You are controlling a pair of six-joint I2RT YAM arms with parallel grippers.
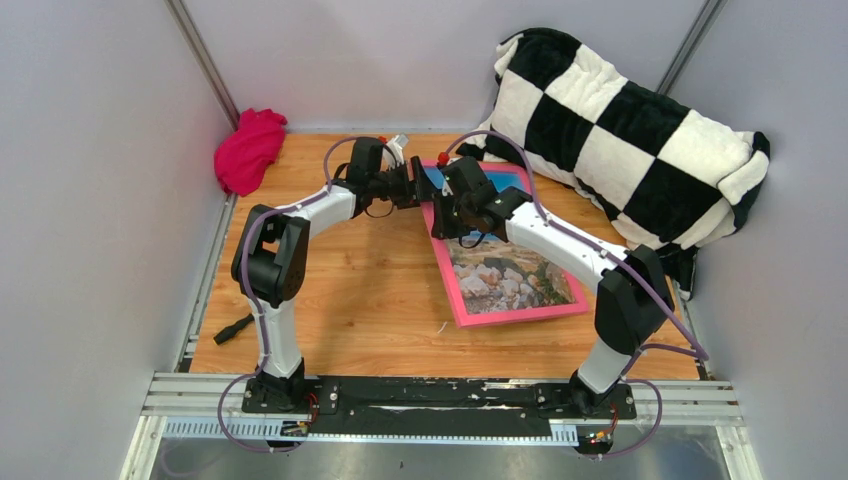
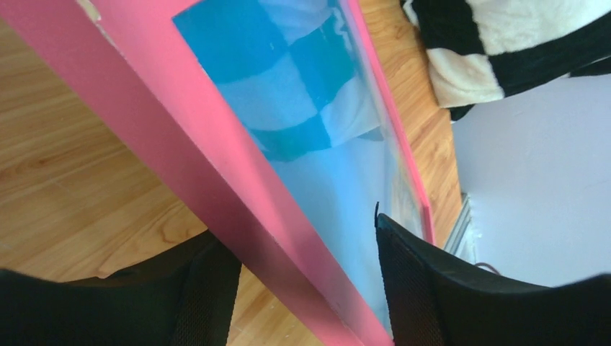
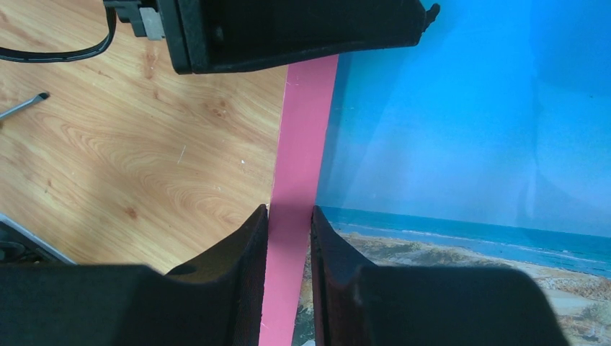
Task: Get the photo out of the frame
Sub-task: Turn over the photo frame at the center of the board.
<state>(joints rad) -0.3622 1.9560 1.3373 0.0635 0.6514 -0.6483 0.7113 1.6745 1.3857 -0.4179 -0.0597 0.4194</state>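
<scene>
Being pinched thinly by the right jaws and only straddled by wide left jaws, the frame (image 1: 520,317) could be dropped.

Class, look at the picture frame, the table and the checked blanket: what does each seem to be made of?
The frame looks like matt pink painted wood or plastic. Its front pane reflects the checks, so it is glass or clear plastic. The table shows wood grain, so wood or laminate. The blanket looks like soft, fuzzy fleece.

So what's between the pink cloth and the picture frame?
In the top view, bare wooden table, and over it the left gripper at the frame edge.
</scene>
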